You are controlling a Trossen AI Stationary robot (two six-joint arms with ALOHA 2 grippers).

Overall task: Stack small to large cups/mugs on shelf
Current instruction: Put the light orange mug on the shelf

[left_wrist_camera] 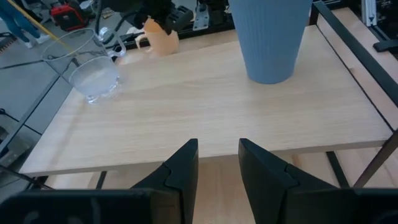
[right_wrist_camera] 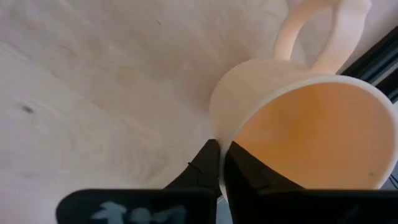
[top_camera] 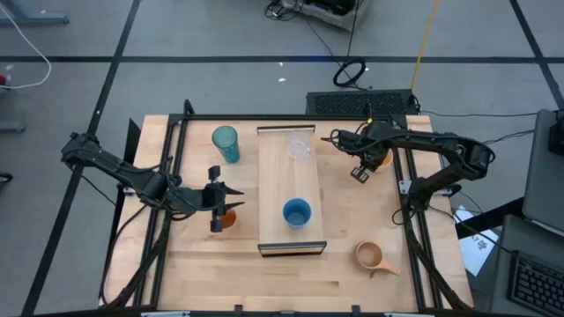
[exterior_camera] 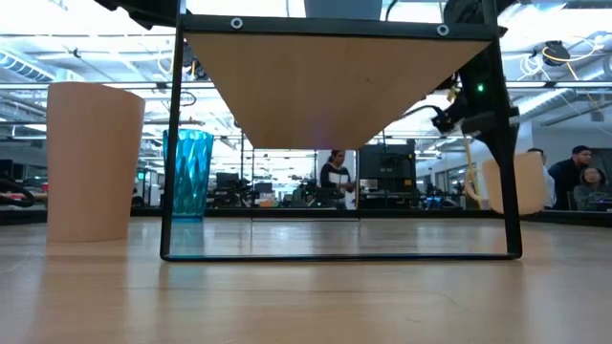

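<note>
Orange handled mug (right_wrist_camera: 311,130) rim clamped in right gripper (right_wrist_camera: 221,163) fingers, left gripper (left_wrist_camera: 217,163) fingers slightly apart, empty.

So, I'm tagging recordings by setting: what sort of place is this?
Likely an open-plan robotics lab or office: glass partitions and ceiling lights behind the table, people at desks, cables across the floor, and a keyboard beside the table.

My table (top_camera: 203,264) carries the raised shelf (top_camera: 291,180) down its middle, and on that shelf stand the blue cup (top_camera: 297,213) near one end and the clear glass (top_camera: 300,146) near the other. On the table itself, the teal tumbler (top_camera: 226,143) and a small orange cup (top_camera: 228,219) stand on my left of the shelf. The tan mug (top_camera: 370,256) stands on my right of it.
</note>
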